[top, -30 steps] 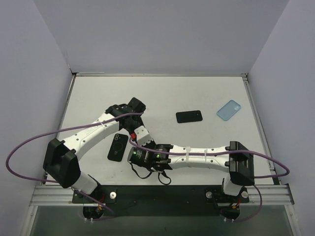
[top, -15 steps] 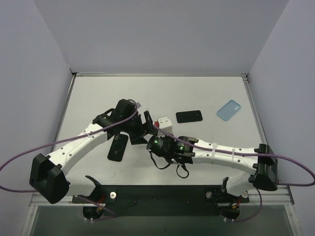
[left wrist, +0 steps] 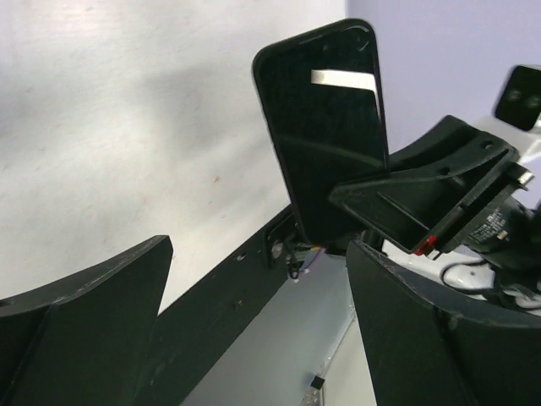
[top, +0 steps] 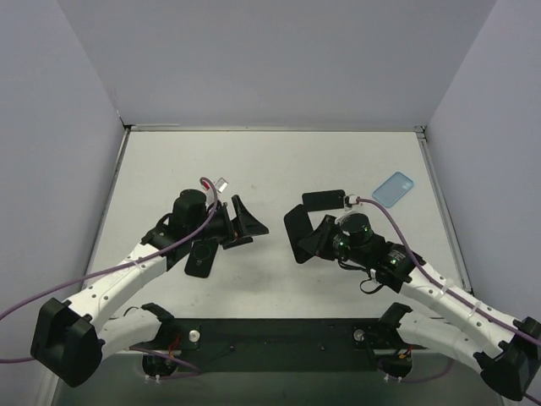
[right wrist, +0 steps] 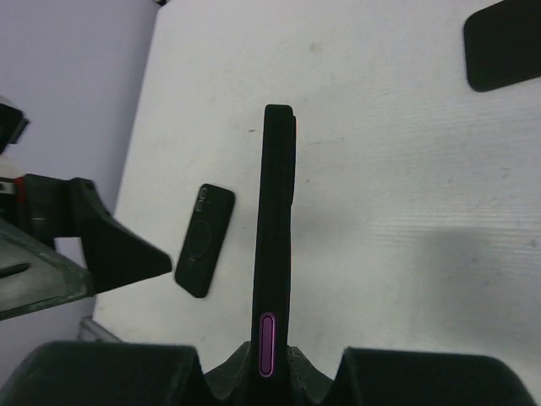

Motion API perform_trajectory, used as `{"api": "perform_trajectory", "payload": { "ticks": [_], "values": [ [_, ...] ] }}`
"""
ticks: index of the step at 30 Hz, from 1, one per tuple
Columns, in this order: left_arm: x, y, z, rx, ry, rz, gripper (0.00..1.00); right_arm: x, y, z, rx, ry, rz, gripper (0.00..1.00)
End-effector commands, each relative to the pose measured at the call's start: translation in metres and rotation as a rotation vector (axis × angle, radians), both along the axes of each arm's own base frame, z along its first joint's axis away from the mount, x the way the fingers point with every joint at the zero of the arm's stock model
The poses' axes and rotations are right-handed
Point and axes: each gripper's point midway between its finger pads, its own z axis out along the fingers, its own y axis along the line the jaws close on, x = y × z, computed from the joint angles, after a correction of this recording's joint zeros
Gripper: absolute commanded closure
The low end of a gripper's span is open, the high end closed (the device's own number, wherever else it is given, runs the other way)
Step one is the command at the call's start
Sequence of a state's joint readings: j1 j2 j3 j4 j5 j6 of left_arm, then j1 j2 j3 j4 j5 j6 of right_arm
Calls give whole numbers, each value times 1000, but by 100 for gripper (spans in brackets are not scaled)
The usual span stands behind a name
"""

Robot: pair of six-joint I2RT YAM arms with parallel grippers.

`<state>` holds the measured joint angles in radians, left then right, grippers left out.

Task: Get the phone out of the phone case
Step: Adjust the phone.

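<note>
My right gripper is shut on the bottom end of a black phone case, which it holds on edge above the table. The case's edge has a purple side button. In the left wrist view the phone shows as a glossy dark screen inside the case. That screen faces my left gripper. My left gripper hovers a short way to the left of the case, open wide with nothing between its fingers.
A second black case, with a ring mark and camera cut-out, lies flat below the left gripper. A black slab and a light blue case lie at the back right. Walls enclose the table.
The crossed arms have pulled apart. My left gripper has opened and risen a little. The right arm has swung right with the cased phone in its grip.
</note>
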<state>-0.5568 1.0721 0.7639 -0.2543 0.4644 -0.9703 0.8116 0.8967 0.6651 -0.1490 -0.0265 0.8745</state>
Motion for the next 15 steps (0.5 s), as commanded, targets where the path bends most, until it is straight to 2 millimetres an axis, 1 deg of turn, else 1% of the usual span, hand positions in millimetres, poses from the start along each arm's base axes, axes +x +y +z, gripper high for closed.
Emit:
{"api": "perform_trajectory", "payload": {
  "ticks": [1, 2, 3, 4, 5, 6, 7, 8, 9, 10, 11, 12, 13, 14, 15],
  "values": [
    [3, -26, 48, -314, -153, -111, 5, -11, 40, 66, 376, -41, 167, 100],
    [2, -27, 41, -326, -133, -113, 5, -10, 42, 70, 423, -37, 165, 100],
    [2, -28, 41, -340, -128, -115, 5, -11, 44, 73, 452, -36, 173, 100],
    [2, -31, 46, -374, -134, -125, 5, -11, 46, 76, 479, -38, 181, 100],
    [1, -31, 43, -387, -122, -126, 6, -12, 49, 83, 515, -47, 193, 100],
    [0, -32, 46, -407, -127, -132, 6, -12, 51, 79, 535, -22, 188, 100],
    [0, -33, 51, -435, -138, -139, 7, -12, 52, 80, 554, -18, 188, 100],
    [-1, -34, 52, -441, -139, -141, 7, -12, 55, 86, 585, -32, 205, 100],
    [0, -34, 53, -442, -139, -140, 9, -13, 57, 80, 607, 3, 196, 100],
    [1, -34, 52, -441, -139, -141, 10, -12, 60, 82, 625, 4, 200, 100],
    [1, -34, 53, -446, -144, -142, 15, -11, 62, 88, 653, -13, 208, 100],
    [0, -34, 52, -449, -139, -142, 18, -11, 65, 84, 663, 5, 218, 100],
    [1, -34, 55, -469, -145, -140, 20, -12, 67, 83, 679, 24, 216, 100],
    [0, -34, 56, -476, -143, -139, 24, -12, 69, 87, 708, 16, 225, 100],
    [1, -34, 55, -479, -139, -136, 26, -12, 72, 85, 717, 26, 231, 100]
  ]
}}
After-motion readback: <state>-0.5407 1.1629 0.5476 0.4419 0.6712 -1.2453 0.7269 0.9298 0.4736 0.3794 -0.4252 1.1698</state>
